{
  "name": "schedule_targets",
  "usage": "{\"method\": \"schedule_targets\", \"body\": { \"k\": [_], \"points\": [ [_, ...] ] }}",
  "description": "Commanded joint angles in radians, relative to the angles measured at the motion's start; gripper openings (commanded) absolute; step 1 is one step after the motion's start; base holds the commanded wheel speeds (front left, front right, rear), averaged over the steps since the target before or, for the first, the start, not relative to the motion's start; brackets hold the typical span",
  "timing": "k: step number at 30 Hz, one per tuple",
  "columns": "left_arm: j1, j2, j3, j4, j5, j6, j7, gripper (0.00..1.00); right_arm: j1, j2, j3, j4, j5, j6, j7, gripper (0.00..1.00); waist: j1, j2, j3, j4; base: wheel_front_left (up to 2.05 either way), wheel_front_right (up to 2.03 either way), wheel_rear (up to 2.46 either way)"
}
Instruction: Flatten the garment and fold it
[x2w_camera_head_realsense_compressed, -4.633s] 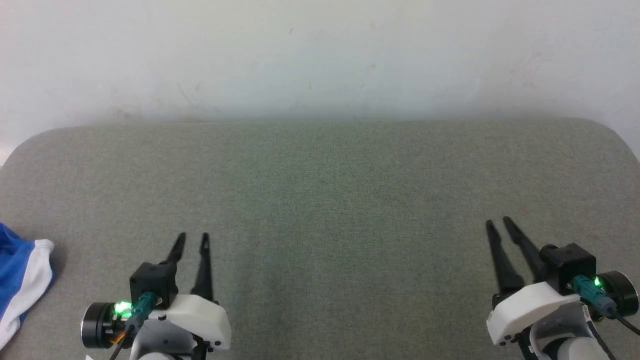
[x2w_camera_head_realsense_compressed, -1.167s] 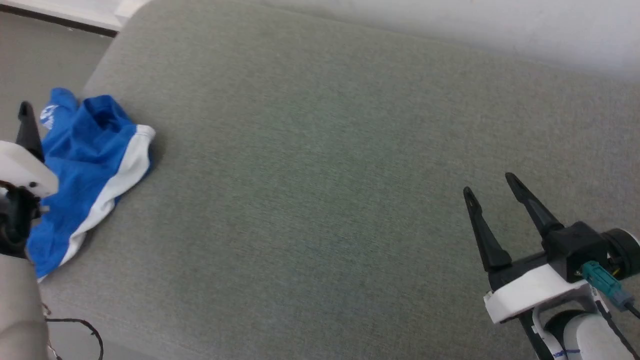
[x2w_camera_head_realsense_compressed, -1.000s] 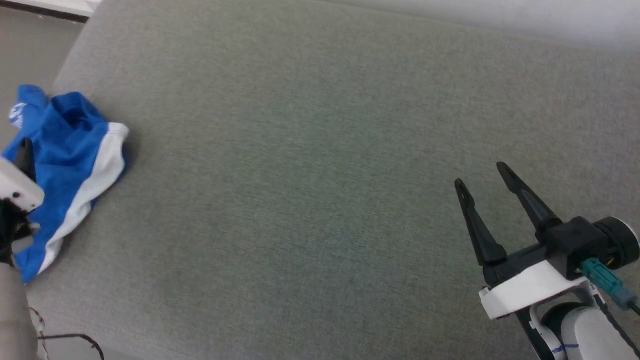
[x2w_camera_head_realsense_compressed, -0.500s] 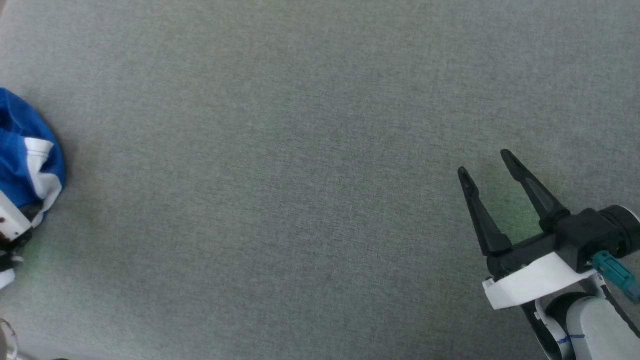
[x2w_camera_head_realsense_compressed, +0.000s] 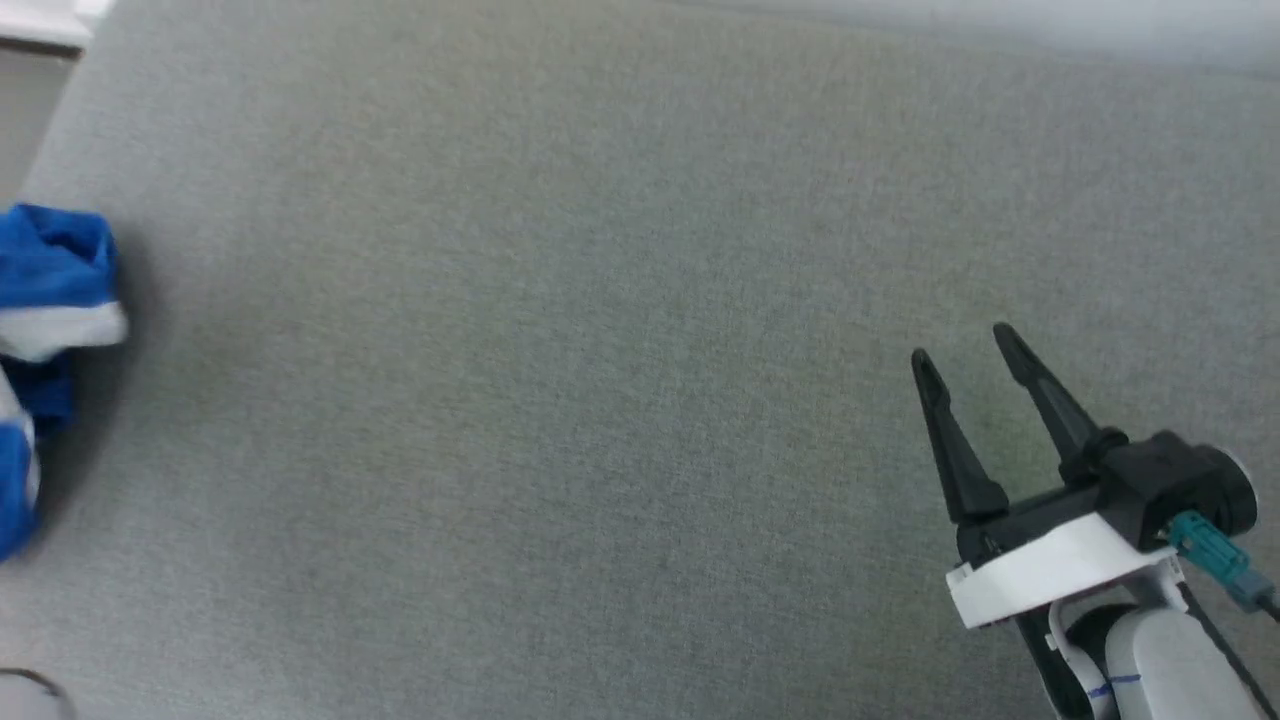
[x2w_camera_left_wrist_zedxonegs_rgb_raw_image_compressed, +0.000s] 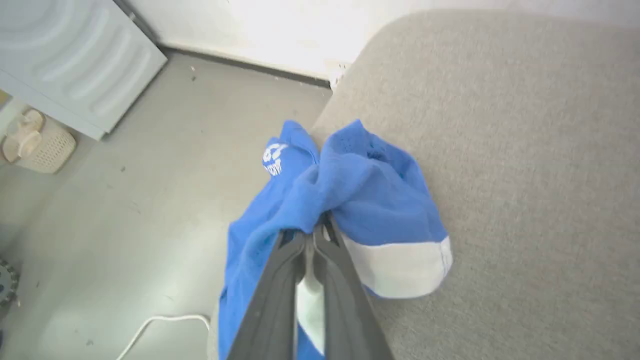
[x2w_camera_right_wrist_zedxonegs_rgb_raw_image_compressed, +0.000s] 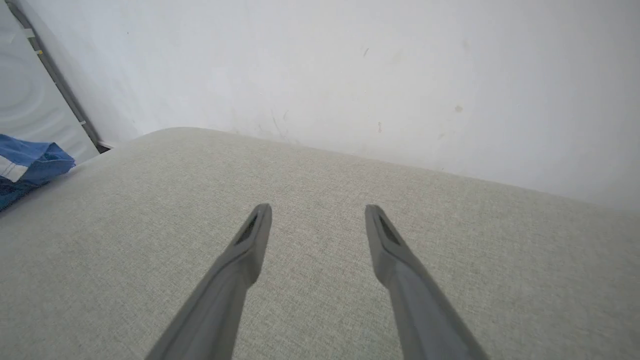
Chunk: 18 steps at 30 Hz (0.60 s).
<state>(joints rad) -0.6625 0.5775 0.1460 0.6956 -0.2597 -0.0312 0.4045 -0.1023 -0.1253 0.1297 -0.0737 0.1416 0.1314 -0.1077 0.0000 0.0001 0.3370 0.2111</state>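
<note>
Grey-green fabric-covered worktop (x2w_camera_head_realsense_compressed: 600, 350) with a rounded corner, set against a scuffed white wall (x2w_camera_right_wrist_zedxonegs_rgb_raw_image_compressed: 350, 75). The left wrist view adds a grey floor (x2w_camera_left_wrist_zedxonegs_rgb_raw_image_compressed: 125, 215), thin white cable (x2w_camera_left_wrist_zedxonegs_rgb_raw_image_compressed: 165, 320), pale ribbed cabinet (x2w_camera_left_wrist_zedxonegs_rgb_raw_image_compressed: 65, 55) and woven basket (x2w_camera_left_wrist_zedxonegs_rgb_raw_image_compressed: 40, 147). Royal-blue soft shorts (x2w_camera_left_wrist_zedxonegs_rgb_raw_image_compressed: 370, 195) lie bunched at the worktop's left edge, partly hanging over it; they have a white hem band and small white lettering. Left claw (x2w_camera_left_wrist_zedxonegs_rgb_raw_image_compressed: 315, 232) pressed together, pinching a blue fold. Right claw (x2w_camera_head_realsense_compressed: 962, 344) spread, well apart from the shorts.
</note>
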Motion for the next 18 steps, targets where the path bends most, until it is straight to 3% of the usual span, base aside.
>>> {"method": "schedule_targets", "body": {
  "k": [1, 8, 13, 18],
  "points": [
    [-0.031, 0.023, -0.022, -0.025, 0.036, 0.007, -0.064, 0.00, 0.021, 0.010, -0.010, 0.011, -0.004, -0.001, -0.009, 1.00, 0.0000, -0.0001, -0.088, 0.012, 0.00, 0.00, 0.00],
    [-0.115, 0.010, -0.084, -0.104, 0.081, -0.016, -0.285, 0.00, 0.077, 0.047, -0.058, 0.022, -0.018, -0.001, -0.020, 1.00, 0.0000, -0.0001, -0.186, 0.001, 0.00, 0.00, 0.00],
    [-0.123, -0.091, -0.119, -0.179, 0.057, -0.018, -0.381, 0.00, 0.124, 0.066, -0.098, 0.011, -0.036, -0.001, -0.019, 1.00, 0.0000, -0.0001, -0.259, -0.028, 0.00, 0.00, 0.00],
    [-0.063, -0.216, -0.173, -0.331, 0.035, -0.002, -0.401, 0.00, 0.159, 0.073, -0.123, -0.014, -0.047, -0.001, -0.005, 1.00, 0.0000, -0.0001, -0.310, -0.084, 0.00, 0.00, 0.00]
  ]
}}
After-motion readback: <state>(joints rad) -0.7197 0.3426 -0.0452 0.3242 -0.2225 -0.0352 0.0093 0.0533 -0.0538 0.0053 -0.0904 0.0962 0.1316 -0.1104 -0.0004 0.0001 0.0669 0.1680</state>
